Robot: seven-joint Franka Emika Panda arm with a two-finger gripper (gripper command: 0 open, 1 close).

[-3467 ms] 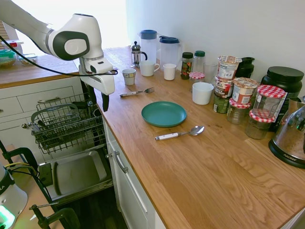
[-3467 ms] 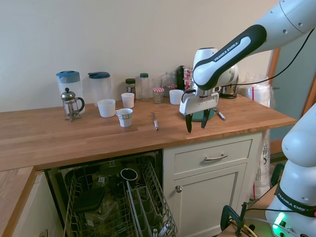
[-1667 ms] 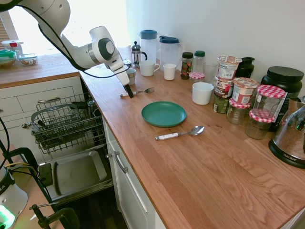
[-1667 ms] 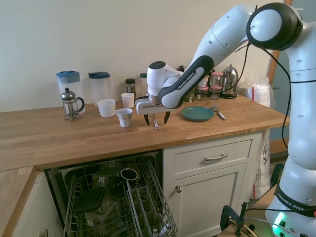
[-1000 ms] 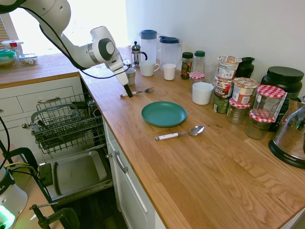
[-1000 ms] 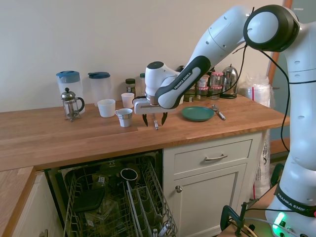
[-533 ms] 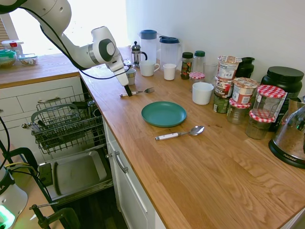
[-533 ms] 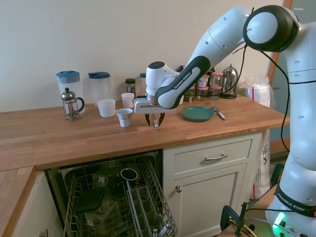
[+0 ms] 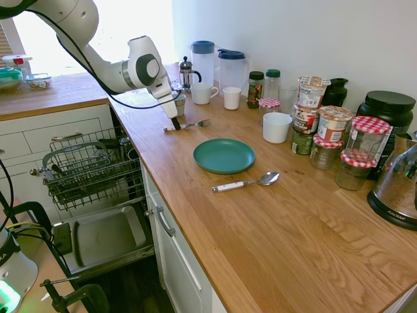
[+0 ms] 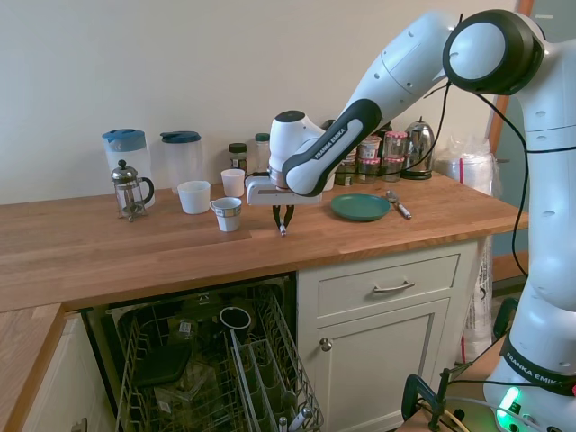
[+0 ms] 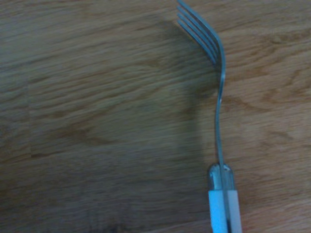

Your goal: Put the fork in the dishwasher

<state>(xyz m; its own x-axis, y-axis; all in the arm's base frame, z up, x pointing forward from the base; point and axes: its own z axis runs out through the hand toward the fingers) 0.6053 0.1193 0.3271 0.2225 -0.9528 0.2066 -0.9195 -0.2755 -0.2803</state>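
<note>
Jaws closed on fork (image 9: 189,124) handle, white end visible; tines clear on worktop (image 9: 260,222).

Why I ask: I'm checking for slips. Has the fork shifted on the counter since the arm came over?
No. The fork lies where it was, the same stretch from the teal plate, while the gripper has closed around its handle.

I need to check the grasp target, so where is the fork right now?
In the first exterior view the fork is tipped up on its edge at the wooden counter, between the small patterned cup and the teal plate, with the gripper at its handle end.
</note>
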